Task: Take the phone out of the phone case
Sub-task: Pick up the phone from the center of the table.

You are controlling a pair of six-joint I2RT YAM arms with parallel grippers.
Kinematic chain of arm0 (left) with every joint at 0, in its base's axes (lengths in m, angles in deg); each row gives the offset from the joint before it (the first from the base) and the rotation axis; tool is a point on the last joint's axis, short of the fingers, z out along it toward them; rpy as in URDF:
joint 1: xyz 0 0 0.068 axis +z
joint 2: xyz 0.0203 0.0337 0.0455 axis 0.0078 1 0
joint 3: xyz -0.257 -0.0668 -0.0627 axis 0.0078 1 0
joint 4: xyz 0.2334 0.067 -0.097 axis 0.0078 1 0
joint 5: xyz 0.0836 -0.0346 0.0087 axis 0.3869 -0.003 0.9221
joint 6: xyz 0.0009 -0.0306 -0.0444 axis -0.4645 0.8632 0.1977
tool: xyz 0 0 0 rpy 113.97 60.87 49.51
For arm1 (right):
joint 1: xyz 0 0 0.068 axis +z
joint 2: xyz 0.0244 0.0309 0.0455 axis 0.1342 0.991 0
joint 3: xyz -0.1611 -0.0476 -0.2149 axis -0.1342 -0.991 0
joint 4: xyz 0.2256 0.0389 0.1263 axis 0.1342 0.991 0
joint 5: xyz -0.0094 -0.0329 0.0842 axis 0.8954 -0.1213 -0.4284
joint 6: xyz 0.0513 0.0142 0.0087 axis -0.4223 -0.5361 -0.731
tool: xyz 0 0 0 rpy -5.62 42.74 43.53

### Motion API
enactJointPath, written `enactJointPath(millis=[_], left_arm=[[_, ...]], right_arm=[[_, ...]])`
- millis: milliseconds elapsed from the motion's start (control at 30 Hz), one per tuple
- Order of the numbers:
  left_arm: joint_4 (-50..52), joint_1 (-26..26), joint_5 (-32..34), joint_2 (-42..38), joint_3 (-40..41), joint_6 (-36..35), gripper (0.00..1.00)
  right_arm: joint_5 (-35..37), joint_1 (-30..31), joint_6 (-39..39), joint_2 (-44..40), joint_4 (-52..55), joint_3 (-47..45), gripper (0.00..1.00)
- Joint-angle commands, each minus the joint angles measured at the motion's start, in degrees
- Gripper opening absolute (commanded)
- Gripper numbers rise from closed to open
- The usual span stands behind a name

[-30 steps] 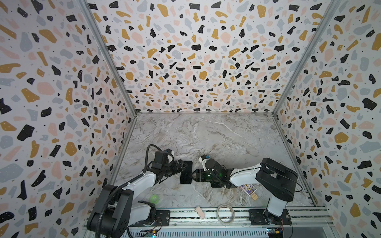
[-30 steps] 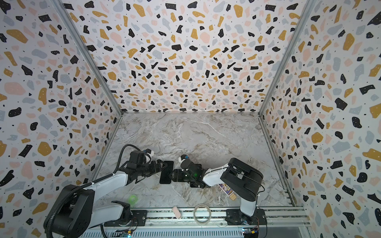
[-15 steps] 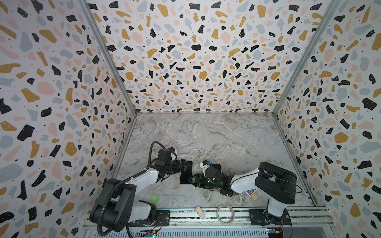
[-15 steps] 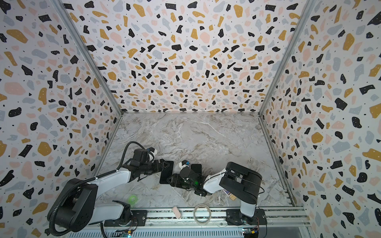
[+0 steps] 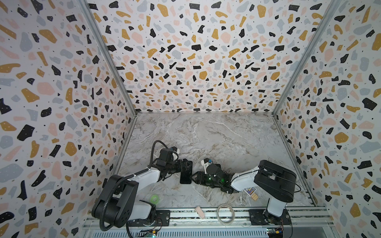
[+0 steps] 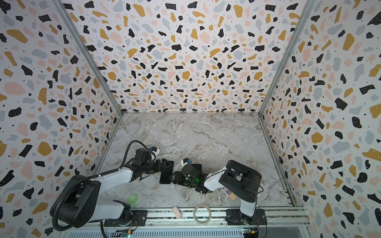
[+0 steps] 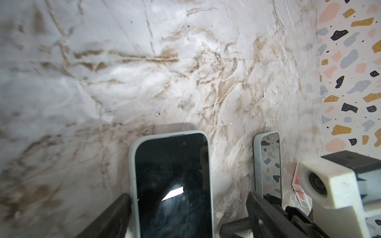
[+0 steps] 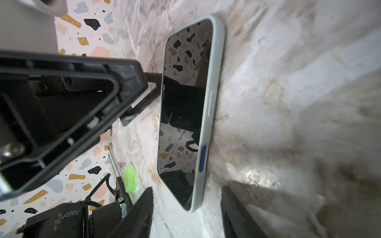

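The marble table (image 5: 226, 140) takes up the whole floor here, and both arms are reaching low over it. The left gripper (image 5: 186, 167) has its fingers (image 7: 115, 214) spread wide either side of the phone (image 5: 186, 177). The phone lies flat, screen up, inside its pale phone case (image 7: 132, 175). One finger sits against the case's long edge and the other stands off it.

The right gripper (image 8: 187, 188) is rolled on its side with its fingers (image 8: 142, 214) parted too. The near end of the case shows in the gap, and neither finger visibly touches it.

A second handset (image 7: 268, 164) sits just outside the left gripper's free finger. A green roll (image 5: 154, 198) lies well clear of all the fingers.
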Motion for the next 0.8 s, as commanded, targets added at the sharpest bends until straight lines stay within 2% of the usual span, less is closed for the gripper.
enactJointPath(millis=[0, 367, 767], left_arm=[[1.75, -1.08, -1.12, -0.02, 2.64, 1.73, 0.89], [-1.77, -1.25, -3.93, -3.62, 6.99, 5.58, 0.88], [-0.11, -1.87, -5.53, -5.84, 5.68, 5.63, 0.87]], right_arm=[[-0.47, -0.35, 0.86, 2.15, 3.01, -0.05, 0.54], [-0.54, -2.73, 1.4, 3.72, 1.29, -0.8, 0.52], [-1.72, -4.64, 3.91, 4.96, 2.24, 0.61, 0.51]])
